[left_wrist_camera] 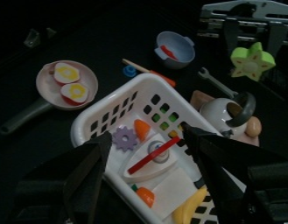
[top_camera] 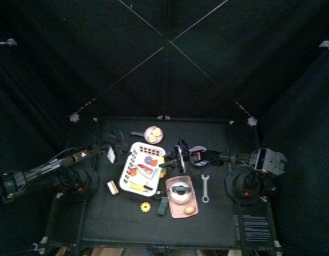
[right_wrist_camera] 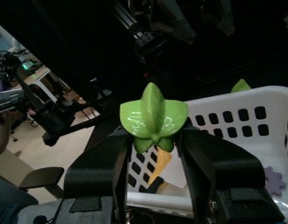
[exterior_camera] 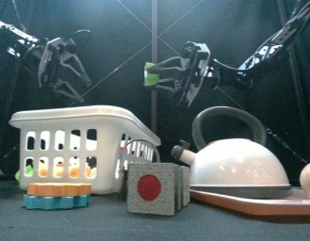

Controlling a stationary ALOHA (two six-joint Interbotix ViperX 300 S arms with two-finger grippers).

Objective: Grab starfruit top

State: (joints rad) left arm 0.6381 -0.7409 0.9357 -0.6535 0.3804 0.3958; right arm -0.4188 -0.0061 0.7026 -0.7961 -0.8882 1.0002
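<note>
The starfruit is a glossy green star-shaped toy. My right gripper is shut on it and holds it in the air above the table. In the front view it shows as a green bit at the right gripper, high over the basket's right end. In the left wrist view the starfruit hangs in the right gripper's black jaws. My left gripper is open and empty above the white basket, and shows at the upper left in the front view.
The basket holds several toy foods. A pan with red-skinned toy food, a blue bowl and a wrench lie around it. A white kettle stands on a pink tray. A red-dot cube stands in front.
</note>
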